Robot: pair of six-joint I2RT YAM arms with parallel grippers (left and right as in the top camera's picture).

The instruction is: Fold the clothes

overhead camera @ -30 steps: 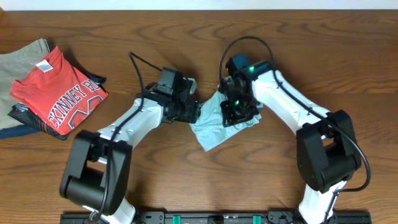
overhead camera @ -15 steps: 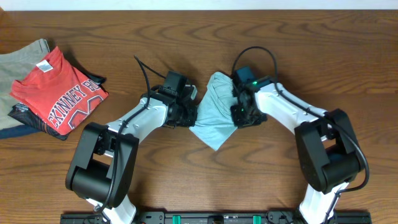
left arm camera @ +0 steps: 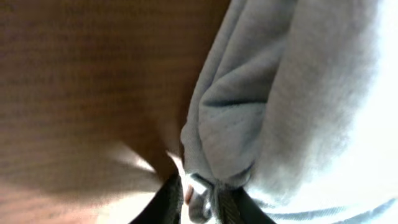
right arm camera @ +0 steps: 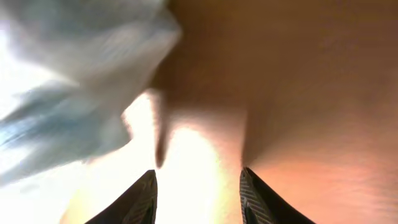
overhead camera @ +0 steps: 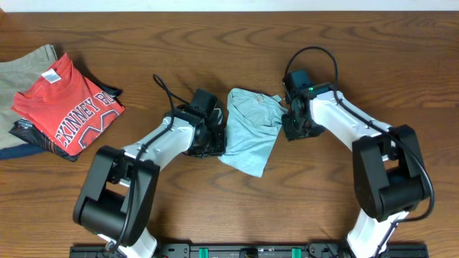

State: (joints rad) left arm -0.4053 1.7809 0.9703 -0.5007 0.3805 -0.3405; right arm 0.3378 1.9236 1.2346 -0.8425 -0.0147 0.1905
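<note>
the left claw (left arm camera: 200, 190) pinched a fold of the pale blue garment (overhead camera: 247, 136) on the bench (overhead camera: 301, 201). the right claw (right arm camera: 198, 186) stood spread and empty beside it.

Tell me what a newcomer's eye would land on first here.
The light blue garment lies crumpled in the middle. The left gripper pinches its left edge, while the right gripper stands open beside its right edge. A red T-shirt tops a clothes pile at far left.
</note>
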